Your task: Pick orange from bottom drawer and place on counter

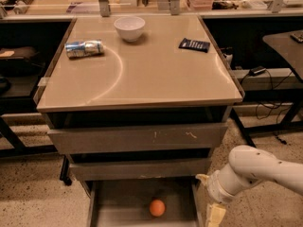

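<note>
The orange (157,207) lies on the flat grey floor of the open bottom drawer (120,200), right of its middle. My gripper (215,215) hangs at the end of the white arm (251,171), low at the bottom right. It sits just outside the drawer's right rail, to the right of the orange and apart from it, and its lower part runs out of view. The beige counter (151,79) tops the cabinet above the drawers.
On the counter are a white bowl (129,28) at the back, a crushed silver can (84,48) at the left and a dark flat packet (194,44) at the right. Two shut drawer fronts (137,138) hang over the drawer's rear. A dark table (289,46) and cables stand at the right.
</note>
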